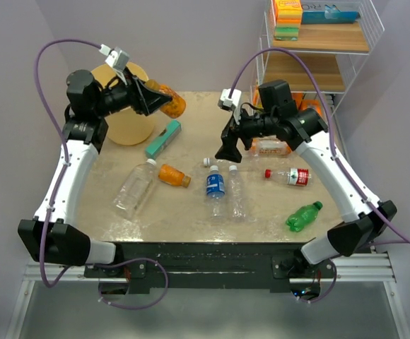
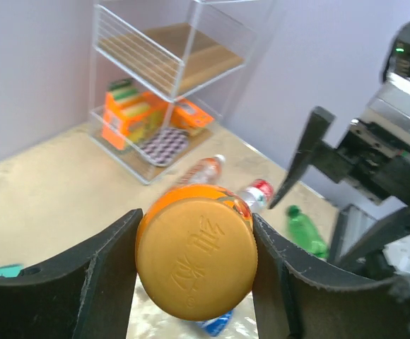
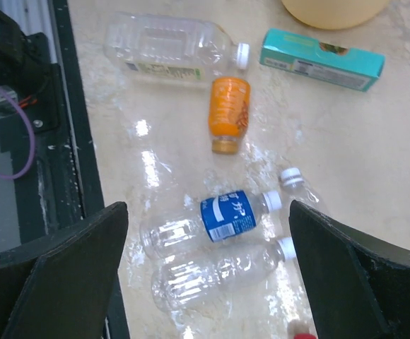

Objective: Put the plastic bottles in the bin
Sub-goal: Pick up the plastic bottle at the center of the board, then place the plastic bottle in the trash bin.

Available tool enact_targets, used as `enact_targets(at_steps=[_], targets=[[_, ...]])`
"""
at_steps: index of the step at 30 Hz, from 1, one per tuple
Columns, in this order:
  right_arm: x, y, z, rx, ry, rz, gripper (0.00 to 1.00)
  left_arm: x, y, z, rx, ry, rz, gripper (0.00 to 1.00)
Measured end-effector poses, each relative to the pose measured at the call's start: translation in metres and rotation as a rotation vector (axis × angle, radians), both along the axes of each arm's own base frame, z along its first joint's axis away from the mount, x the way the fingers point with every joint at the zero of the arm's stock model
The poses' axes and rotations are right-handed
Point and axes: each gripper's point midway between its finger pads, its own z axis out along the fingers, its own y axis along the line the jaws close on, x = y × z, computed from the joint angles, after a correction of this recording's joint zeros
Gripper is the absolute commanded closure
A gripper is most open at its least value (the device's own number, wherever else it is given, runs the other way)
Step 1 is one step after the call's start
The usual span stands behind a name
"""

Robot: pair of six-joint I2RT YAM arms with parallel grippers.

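Closest to me from overhead, a green bottle point(image 1: 304, 216) lies near the front right edge of the table point(image 1: 99, 205); further back my left gripper point(image 1: 159, 101) clamps an orange bottle point(image 1: 174, 104), raised just beside the tan bin point(image 1: 127, 128) at the far left. Through the left wrist I see that bottle's round end squeezed between both fingers point(image 2: 99, 282). Through the right wrist, my right gripper point(image 3: 206, 212) hangs spread wide, grasping nothing, above a blue-labelled bottle point(image 3: 226, 215) and a clear bottle point(image 3: 212, 272) lying side by side

left claw point(image 1: 160, 99) clamped, raised | right claw point(image 1: 230, 151) spread wide
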Motion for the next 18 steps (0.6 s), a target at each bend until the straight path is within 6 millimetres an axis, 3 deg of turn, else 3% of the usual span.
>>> enact_targets(at_steps=[5, 18], targets=[[0.005, -0.012, -0.001, -0.041, -0.04, -0.065, 0.01, 0.021, 0.025, 0.012, 0.073, -0.073, 0.146, 1.0], [0.019, -0.039, -0.021, -0.156, -0.074, -0.213, 0.02, 0.1, 0.096, -0.013, 0.226, -0.075, 0.51, 1.0]])
